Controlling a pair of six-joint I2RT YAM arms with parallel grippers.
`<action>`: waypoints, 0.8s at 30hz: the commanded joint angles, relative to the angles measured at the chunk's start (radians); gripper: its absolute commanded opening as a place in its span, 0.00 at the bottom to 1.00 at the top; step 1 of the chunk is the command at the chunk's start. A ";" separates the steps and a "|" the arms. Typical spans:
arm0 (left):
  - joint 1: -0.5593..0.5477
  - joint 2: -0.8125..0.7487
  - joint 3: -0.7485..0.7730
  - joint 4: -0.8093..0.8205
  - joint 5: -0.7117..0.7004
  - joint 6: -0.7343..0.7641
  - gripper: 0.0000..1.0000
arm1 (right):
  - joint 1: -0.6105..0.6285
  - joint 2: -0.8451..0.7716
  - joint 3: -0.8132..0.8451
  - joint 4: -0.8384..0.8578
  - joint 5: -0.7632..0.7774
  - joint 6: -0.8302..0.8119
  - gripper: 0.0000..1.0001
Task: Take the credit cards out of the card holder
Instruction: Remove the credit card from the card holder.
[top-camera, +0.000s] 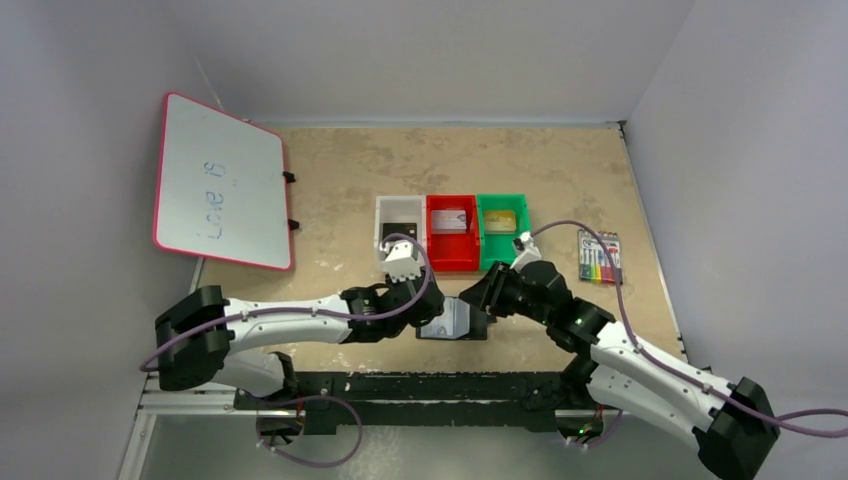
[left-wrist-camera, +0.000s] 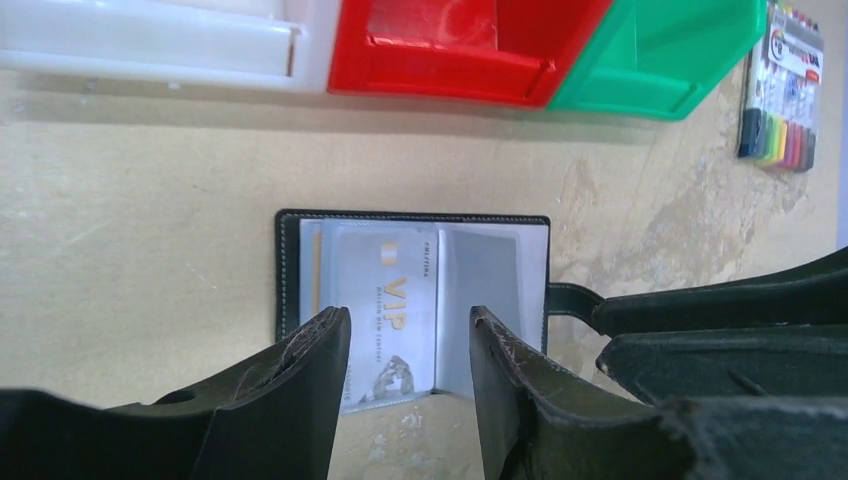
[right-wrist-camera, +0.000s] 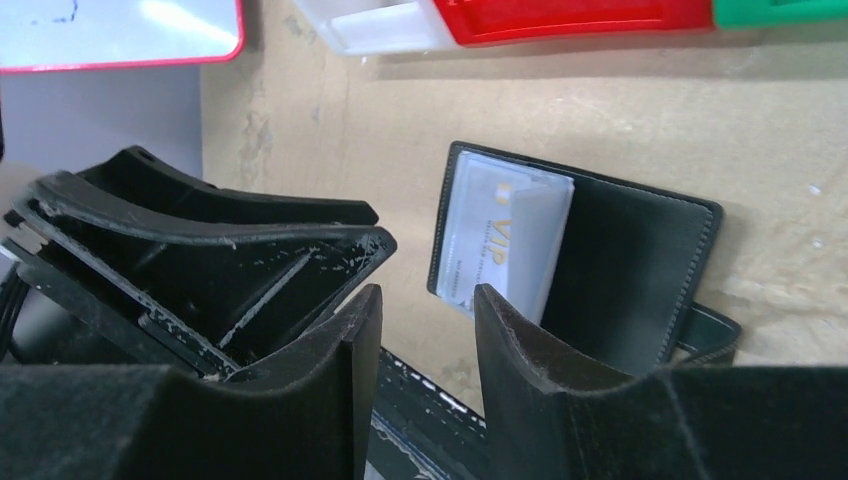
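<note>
bins (top-camera: 452, 262) 3 | cards (left-wrist-camera: 385, 310) 4; 3 binned | card holder (left-wrist-camera: 288, 270) 1 | marker pack (top-camera: 598, 256) 1 | whiteboard (top-camera: 220, 180) 1

I see a mottled tan table (top-camera: 340, 170) with a white bin (top-camera: 400, 202), a red bin (top-camera: 452, 200) and a green bin (top-camera: 502, 199) touching side by side in a row near its middle. A clear pack of coloured markers (top-camera: 598, 256) lies apart to their right. Toward the near edge the black card holder (top-camera: 455, 320) lies open and flat, and a red-framed whiteboard (top-camera: 220, 180) sits at the left edge.
</note>
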 joint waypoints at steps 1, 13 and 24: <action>0.008 -0.035 -0.013 -0.062 -0.083 -0.032 0.47 | 0.002 0.061 0.010 0.187 -0.099 -0.072 0.41; 0.009 -0.177 -0.088 -0.164 -0.203 -0.138 0.47 | 0.005 0.288 0.105 0.203 -0.203 -0.197 0.34; 0.010 -0.091 -0.075 -0.097 -0.096 -0.082 0.50 | 0.016 0.370 0.078 0.022 0.023 -0.116 0.24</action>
